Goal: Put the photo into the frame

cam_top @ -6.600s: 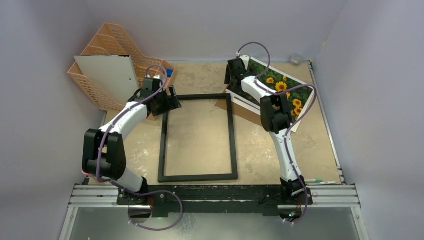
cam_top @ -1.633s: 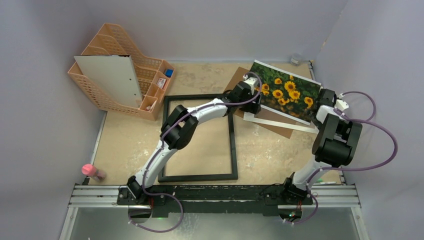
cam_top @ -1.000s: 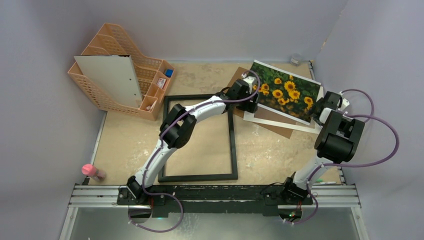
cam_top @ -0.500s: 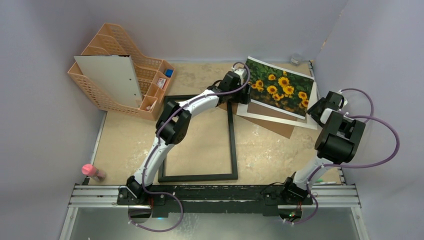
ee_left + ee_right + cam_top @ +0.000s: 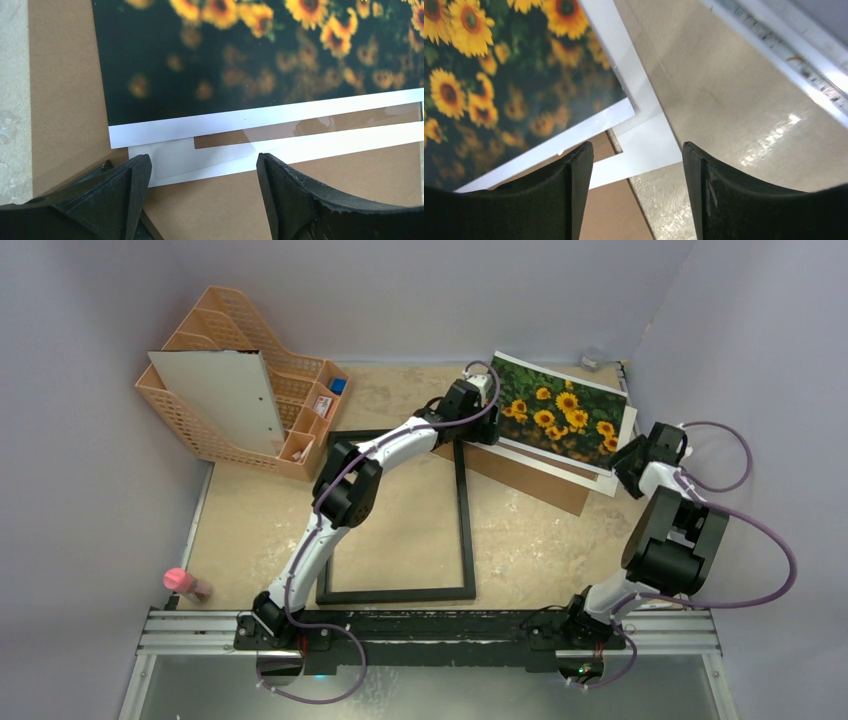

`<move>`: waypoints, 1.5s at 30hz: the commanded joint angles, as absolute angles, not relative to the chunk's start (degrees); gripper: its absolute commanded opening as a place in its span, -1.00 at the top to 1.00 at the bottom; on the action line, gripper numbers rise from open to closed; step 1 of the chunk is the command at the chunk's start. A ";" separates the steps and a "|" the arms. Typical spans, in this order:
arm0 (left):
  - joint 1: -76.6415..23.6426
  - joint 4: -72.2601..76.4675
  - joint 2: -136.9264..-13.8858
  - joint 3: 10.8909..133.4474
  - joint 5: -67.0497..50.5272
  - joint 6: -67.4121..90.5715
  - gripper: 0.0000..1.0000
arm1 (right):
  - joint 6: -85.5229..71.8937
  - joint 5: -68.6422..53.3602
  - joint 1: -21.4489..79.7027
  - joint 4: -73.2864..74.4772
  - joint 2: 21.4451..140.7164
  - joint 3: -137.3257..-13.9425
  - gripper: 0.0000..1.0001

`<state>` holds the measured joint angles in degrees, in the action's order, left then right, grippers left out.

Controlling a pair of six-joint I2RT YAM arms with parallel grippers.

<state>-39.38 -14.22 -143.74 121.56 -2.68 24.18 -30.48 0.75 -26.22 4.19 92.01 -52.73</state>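
The photo of sunflowers lies at the back right, on a white mat and a brown backing board. The empty black frame lies flat in the middle of the table. My left gripper hovers at the photo's left edge. In the left wrist view it is open over the brown board, with the photo just ahead. My right gripper is at the photo's right corner. It stands open, with the mat's corner below its jaws and the photo to the left.
An orange basket organiser with a white board leaning in it stands at the back left. A pink bottle sits near the front left edge. A metal rail runs along the table's right side, close to my right gripper.
The photo and mat have slid back and left with my left gripper since a second ago. My right gripper's jaws have narrowed, and it now sits at the photo's right corner.
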 commanded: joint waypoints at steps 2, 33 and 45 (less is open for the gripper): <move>-36.88 -18.91 -142.91 122.95 2.94 21.20 -0.66 | -31.06 7.64 -26.37 8.49 92.08 -58.75 -0.45; -41.32 19.58 -153.48 126.03 -8.26 35.52 -0.70 | -34.72 -2.19 -27.25 5.01 105.23 -59.91 -0.69; -41.47 0.81 -157.13 129.82 5.39 30.02 -0.70 | -31.42 12.59 -27.33 7.57 104.57 -62.64 -0.65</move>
